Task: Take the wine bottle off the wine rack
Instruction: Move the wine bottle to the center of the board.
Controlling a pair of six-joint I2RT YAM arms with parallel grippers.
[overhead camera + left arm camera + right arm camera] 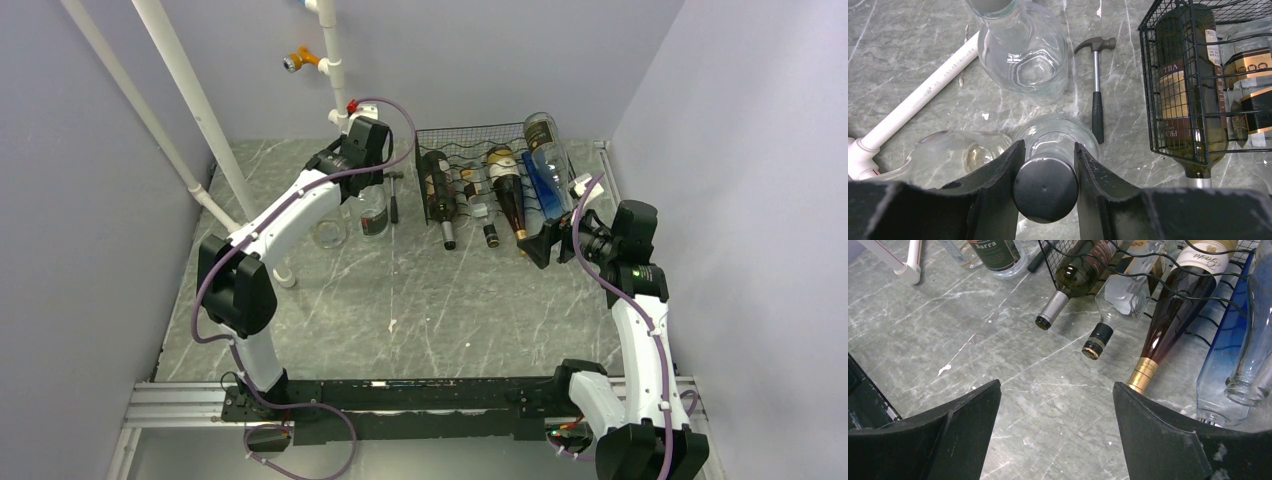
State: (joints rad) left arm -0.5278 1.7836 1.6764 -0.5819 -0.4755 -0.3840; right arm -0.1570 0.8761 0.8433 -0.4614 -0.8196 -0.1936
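Along the back of the grey marbled desk stands the black wire wine rack, with several bottles lying in its tiers, necks pointing forward. The right gripper hangs just in front of the rack's right end, jaws spread wide and holding nothing. The amber wine bottle lies in the rack, its gold-foiled neck just beside the right finger. The left gripper, left of the rack, is clamped on a clear glass bottle at its black cap. A hammer lies between that bottle and the rack.
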